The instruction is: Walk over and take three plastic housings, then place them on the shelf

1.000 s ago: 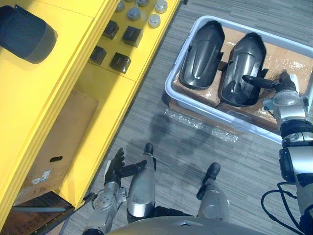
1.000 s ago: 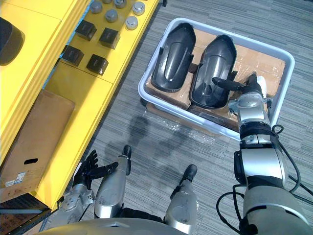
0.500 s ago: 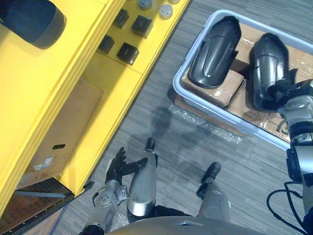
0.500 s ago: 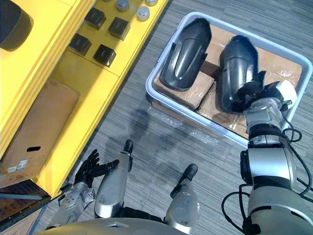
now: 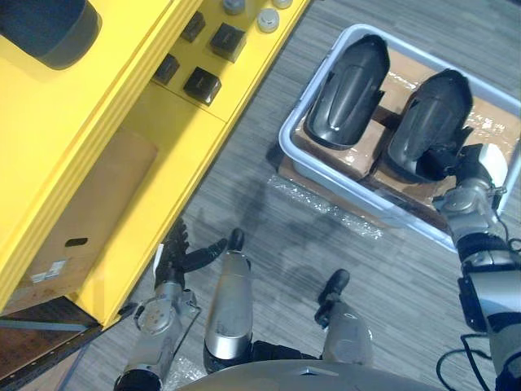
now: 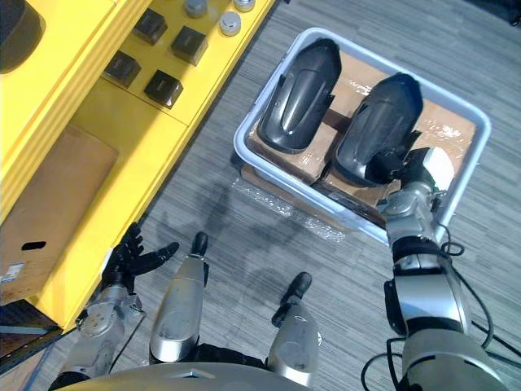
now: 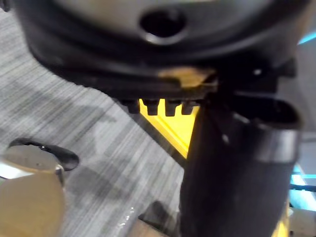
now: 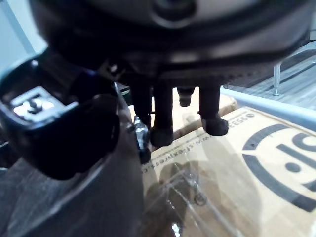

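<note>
- Right wrist view: right robot hand (image 8: 74,123) pinches a dark housing (image 8: 98,197) over printed cardboard (image 8: 237,177).
- Left robot hand (image 5: 172,259) hangs open, empty, beside the yellow shelf (image 5: 122,122).

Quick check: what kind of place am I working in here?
Likely a workshop or parts store: yellow shelving with small black parts, a grey bin of dark plastic housings on cardboard.

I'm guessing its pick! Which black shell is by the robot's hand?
The right-side housing: its near end is at the right hand. The left-side housing lies clear of it.
</note>
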Motion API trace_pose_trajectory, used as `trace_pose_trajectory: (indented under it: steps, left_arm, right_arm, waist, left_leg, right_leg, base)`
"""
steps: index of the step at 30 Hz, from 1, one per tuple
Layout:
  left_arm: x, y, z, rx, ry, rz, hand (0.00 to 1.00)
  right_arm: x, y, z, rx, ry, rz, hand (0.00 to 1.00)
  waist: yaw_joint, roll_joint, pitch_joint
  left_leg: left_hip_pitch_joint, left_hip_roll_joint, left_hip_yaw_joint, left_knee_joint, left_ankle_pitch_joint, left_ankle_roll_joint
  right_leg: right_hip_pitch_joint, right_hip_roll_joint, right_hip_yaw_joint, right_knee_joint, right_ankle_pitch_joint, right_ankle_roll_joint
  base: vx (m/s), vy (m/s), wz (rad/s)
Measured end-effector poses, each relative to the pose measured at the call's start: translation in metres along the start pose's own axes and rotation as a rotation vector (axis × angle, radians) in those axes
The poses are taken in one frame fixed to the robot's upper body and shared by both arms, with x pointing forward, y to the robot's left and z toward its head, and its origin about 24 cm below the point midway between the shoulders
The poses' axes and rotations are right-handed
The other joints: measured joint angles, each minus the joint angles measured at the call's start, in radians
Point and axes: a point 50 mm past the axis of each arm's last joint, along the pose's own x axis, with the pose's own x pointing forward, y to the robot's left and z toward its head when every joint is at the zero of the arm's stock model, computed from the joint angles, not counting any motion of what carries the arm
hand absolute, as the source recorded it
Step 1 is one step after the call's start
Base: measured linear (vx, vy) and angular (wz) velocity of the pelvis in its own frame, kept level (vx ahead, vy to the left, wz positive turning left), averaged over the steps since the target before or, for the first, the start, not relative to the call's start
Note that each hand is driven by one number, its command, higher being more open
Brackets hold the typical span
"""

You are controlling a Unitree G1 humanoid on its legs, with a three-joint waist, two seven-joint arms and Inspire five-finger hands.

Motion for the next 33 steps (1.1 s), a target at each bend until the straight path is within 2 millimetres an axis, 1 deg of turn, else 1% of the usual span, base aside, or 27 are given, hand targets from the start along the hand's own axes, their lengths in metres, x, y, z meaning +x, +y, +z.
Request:
trace_pose_trajectory:
  steps: [1, 2, 3, 5, 6, 8, 9, 10, 11, 13, 14, 16, 17, 18, 20, 22, 23, 24, 27, 28, 29, 31, 32, 33]
  left_arm:
    - [-0.001, 0.001, 0.003, -0.004, -0.014, 0.002, 1.00]
    - [-0.003, 0.004, 0.011, -0.014, -0.051, 0.010, 1.00]
    - [-0.004, 0.005, 0.015, -0.018, -0.067, 0.013, 1.00]
    - [-0.005, 0.013, 0.041, -0.032, -0.172, 0.027, 1.00]
    - [-0.006, 0.015, 0.048, -0.031, -0.200, 0.025, 1.00]
    - [-0.007, 0.022, 0.079, -0.011, -0.324, 0.007, 1.00]
    - [-0.007, 0.024, 0.088, 0.004, -0.352, -0.004, 1.00]
    - [-0.004, 0.026, 0.102, 0.054, -0.408, -0.023, 1.00]
    - [-0.002, 0.027, 0.112, 0.075, -0.446, -0.041, 1.00]
    - [0.002, 0.023, 0.120, 0.081, -0.469, -0.076, 1.00]
    - [0.004, 0.019, 0.124, 0.087, -0.480, -0.108, 1.00]
    - [0.006, 0.010, 0.126, 0.104, -0.460, -0.188, 1.00]
    - [0.009, -0.001, 0.126, 0.122, -0.438, -0.263, 1.00]
    - [0.014, -0.017, 0.125, 0.149, -0.386, -0.366, 1.00]
    - [0.018, -0.032, 0.124, 0.166, -0.337, -0.456, 1.00]
    - [0.031, -0.058, 0.118, 0.132, -0.208, -0.607, 1.00]
    - [0.034, -0.063, 0.116, 0.127, -0.177, -0.630, 1.00]
    - [0.045, -0.073, 0.114, 0.105, -0.107, -0.667, 1.00]
    - [0.062, -0.084, 0.113, 0.077, -0.009, -0.689, 1.00]
    - [0.070, -0.088, 0.116, 0.059, 0.019, -0.694, 1.00]
    - [0.075, -0.091, 0.119, 0.042, 0.036, -0.694, 1.00]
    - [0.086, -0.098, 0.132, -0.007, 0.046, -0.706, 1.00]
    - [0.087, -0.100, 0.136, -0.013, 0.040, -0.710, 1.00]
    - [0.091, -0.103, 0.145, -0.035, 0.027, -0.718, 1.00]
  right_arm:
    - [-0.005, 0.005, -0.004, 0.003, 0.000, 0.009, 0.00]
    - [-0.018, 0.018, -0.012, 0.017, 0.006, 0.029, 0.00]
    - [-0.024, 0.024, -0.015, 0.026, 0.013, 0.037, 0.00]
    - [-0.056, 0.057, -0.032, 0.073, 0.076, 0.084, 0.00]
    - [-0.064, 0.064, -0.036, 0.078, 0.093, 0.096, 0.00]
    - [-0.092, 0.084, -0.049, 0.088, 0.158, 0.125, 0.00]
    - [-0.097, 0.088, -0.051, 0.090, 0.171, 0.127, 0.00]
    - [-0.105, 0.092, -0.053, 0.092, 0.192, 0.127, 0.00]
    - [-0.108, 0.095, -0.053, 0.097, 0.198, 0.122, 0.00]
    - [-0.108, 0.093, -0.050, 0.098, 0.181, 0.105, 0.00]
    - [-0.107, 0.090, -0.046, 0.086, 0.151, 0.086, 0.00]
    - [-0.105, 0.087, -0.040, 0.086, 0.118, 0.059, 0.00]
    - [-0.104, 0.085, -0.037, 0.077, 0.100, 0.042, 0.00]
    - [-0.102, 0.084, -0.034, 0.072, 0.086, 0.035, 0.00]
    - [-0.101, 0.083, -0.032, 0.057, 0.068, 0.029, 0.00]
    - [-0.096, 0.081, -0.023, 0.047, 0.033, 0.024, 0.00]
    - [-0.095, 0.081, -0.021, 0.044, 0.023, 0.020, 0.00]
    - [-0.089, 0.079, -0.012, 0.048, -0.007, 0.018, 0.00]
    - [-0.079, 0.072, 0.004, 0.011, -0.087, 0.011, 0.00]
    - [-0.072, 0.068, 0.014, 0.000, -0.132, 0.001, 0.00]
    - [-0.068, 0.065, 0.022, -0.011, -0.166, -0.010, 0.00]
    - [-0.060, 0.057, 0.045, 0.021, -0.247, -0.043, 0.00]
    - [-0.058, 0.055, 0.051, 0.031, -0.268, -0.050, 0.00]
    - [-0.055, 0.049, 0.063, 0.043, -0.321, -0.070, 0.00]
  waist:
    - [0.000, -0.009, -0.002]
    - [-0.002, -0.030, -0.010]
    - [-0.002, -0.041, -0.015]
    - [-0.003, -0.101, -0.050]
    - [-0.003, -0.116, -0.060]
    - [-0.005, -0.169, -0.096]
    - [-0.006, -0.178, -0.102]
    - [-0.004, -0.190, -0.112]
    - [-0.004, -0.197, -0.121]
    - [-0.008, -0.196, -0.136]
    - [-0.015, -0.194, -0.149]
    - [-0.029, -0.192, -0.179]
    - [-0.033, -0.189, -0.196]
    - [-0.035, -0.188, -0.216]
    - [-0.040, -0.186, -0.230]
    - [-0.063, -0.178, -0.249]
    - [-0.067, -0.175, -0.255]
    - [-0.077, -0.169, -0.259]
    - [-0.096, -0.163, -0.261]
    - [-0.104, -0.163, -0.260]
    - [-0.109, -0.163, -0.260]
    - [-0.128, -0.162, -0.260]
    - [-0.134, -0.162, -0.260]
    - [-0.138, -0.162, -0.260]
  left_leg:
    - [0.012, 0.000, 0.001, -0.006, 0.001, -0.001]
    - [0.029, 0.000, 0.002, -0.020, 0.004, -0.001]
    - [0.036, 0.001, 0.002, -0.028, 0.006, -0.002]
    - [0.050, 0.011, 0.002, -0.052, 0.012, -0.008]
    - [0.053, 0.012, 0.002, -0.055, 0.012, -0.008]
    - [0.056, 0.018, 0.004, -0.057, 0.006, -0.017]
    - [0.056, 0.021, 0.005, -0.053, 0.003, -0.021]
    - [0.060, 0.028, 0.007, -0.038, -0.008, -0.024]
    - [0.072, 0.032, 0.019, -0.031, -0.014, -0.024]
    - [0.081, 0.035, 0.031, -0.019, -0.027, -0.026]
    - [0.089, 0.040, 0.041, -0.007, -0.036, -0.025]
    - [0.091, 0.048, 0.049, 0.007, -0.048, -0.026]
    - [0.096, 0.053, 0.055, 0.010, -0.054, -0.029]
    - [0.107, 0.060, 0.066, 0.011, -0.059, -0.029]
    - [0.113, 0.062, 0.071, 0.013, -0.062, -0.030]
    - [0.123, 0.067, 0.079, 0.012, -0.063, -0.031]
    - [0.122, 0.070, 0.082, 0.013, -0.063, -0.031]
    - [0.123, 0.078, 0.093, 0.015, -0.062, -0.031]
    - [0.121, 0.083, 0.108, 0.008, -0.052, -0.034]
    - [0.119, 0.086, 0.123, 0.007, -0.051, -0.033]
    - [0.116, 0.086, 0.130, 0.007, -0.051, -0.033]
    - [0.114, 0.089, 0.151, 0.007, -0.050, -0.032]
    - [0.114, 0.089, 0.156, 0.007, -0.050, -0.032]
    - [0.112, 0.091, 0.168, 0.007, -0.046, -0.031]
  right_leg:
    - [0.009, 0.000, -0.001, 0.000, -0.004, 0.001]
    - [0.024, 0.000, -0.004, -0.002, -0.013, 0.003]
    - [0.027, 0.001, -0.004, -0.002, -0.015, 0.003]
    - [0.042, 0.016, -0.009, -0.027, -0.017, 0.000]
    - [0.048, 0.019, -0.011, -0.034, -0.017, 0.000]
    - [0.060, 0.027, -0.013, -0.058, -0.011, 0.002]
    - [0.062, 0.030, -0.011, -0.060, -0.010, 0.001]
    - [0.071, 0.037, -0.007, -0.065, -0.008, 0.000]
    - [0.078, 0.039, 0.007, -0.068, -0.005, 0.001]
    - [0.084, 0.039, 0.021, -0.068, -0.001, 0.001]
    - [0.089, 0.041, 0.033, -0.069, 0.001, 0.000]
    - [0.090, 0.047, 0.044, -0.070, 0.003, 0.000]
    - [0.091, 0.051, 0.052, -0.070, 0.005, -0.002]
    - [0.094, 0.055, 0.067, -0.071, 0.006, -0.004]
    - [0.095, 0.056, 0.071, -0.072, 0.007, -0.005]
    - [0.101, 0.060, 0.081, -0.080, 0.014, -0.010]
    - [0.101, 0.063, 0.084, -0.087, 0.019, -0.012]
    - [0.094, 0.071, 0.098, -0.093, 0.025, -0.017]
    - [0.076, 0.075, 0.118, -0.097, 0.035, -0.022]
    - [0.066, 0.076, 0.131, -0.106, 0.047, -0.025]
    - [0.060, 0.076, 0.138, -0.113, 0.054, -0.025]
    - [0.046, 0.076, 0.156, -0.124, 0.067, -0.025]
    - [0.041, 0.076, 0.162, -0.123, 0.068, -0.025]
    - [0.029, 0.076, 0.174, -0.123, 0.071, -0.025]
  base:
    - [0.01, -0.032, 0.06]
    - [0.00, 0.000, 0.00]
    - [0.02, -0.048, 0.04]
    - [0.03, -0.057, 0.00]
    - [0.05, -0.051, 0.02]
    - [0.05, -0.024, -0.01]
    - [0.05, 0.000, -0.12]
    - [0.05, 0.008, -0.17]
    - [0.04, 0.013, -0.23]
    - [0.01, 0.023, -0.23]
    - [-0.01, 0.033, -0.25]
    - [-0.01, 0.021, -0.21]
    - [-0.02, 0.008, -0.22]
    - [-0.03, 0.007, -0.23]
    - [-0.03, 0.005, -0.14]
    - [-0.05, 0.004, -0.13]
    - [-0.06, -0.002, -0.24]
    - [-0.04, -0.007, -0.21]
    - [-0.04, -0.005, -0.23]
    - [-0.04, 0.013, -0.29]
    - [-0.04, 0.023, -0.36]
    - [-0.02, 0.018, -0.25]
    - [0.00, 0.014, -0.21]
    - [0.01, 0.014, -0.22]
